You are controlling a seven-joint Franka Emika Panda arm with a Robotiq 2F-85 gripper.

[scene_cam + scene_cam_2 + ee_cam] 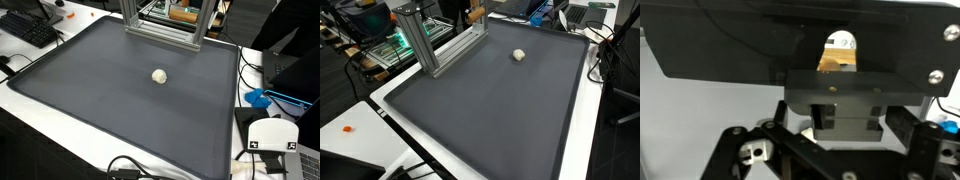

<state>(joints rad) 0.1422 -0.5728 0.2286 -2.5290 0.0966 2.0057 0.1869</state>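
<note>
A small white ball (159, 76) (519, 55) lies alone on a large dark grey mat (100, 110) (490, 120), towards its far side. Neither the arm nor the gripper appears in the exterior views. In the wrist view my gripper (843, 135) fills the lower half: its black linkages spread wide to both sides, so it stands open with nothing held. Close in front of it are a grey block (845, 95) and a broad dark panel (730, 45). A yellow and white part (840, 50) shows through a gap. The ball is partly visible in the wrist view.
An aluminium frame (165, 28) (432, 45) stands at the mat's far edge. A keyboard (28, 28), a blue object (262, 98), a white housing with black markers (272, 137) and cables (130, 168) lie round the mat. A small orange spot (348, 129) marks the white table.
</note>
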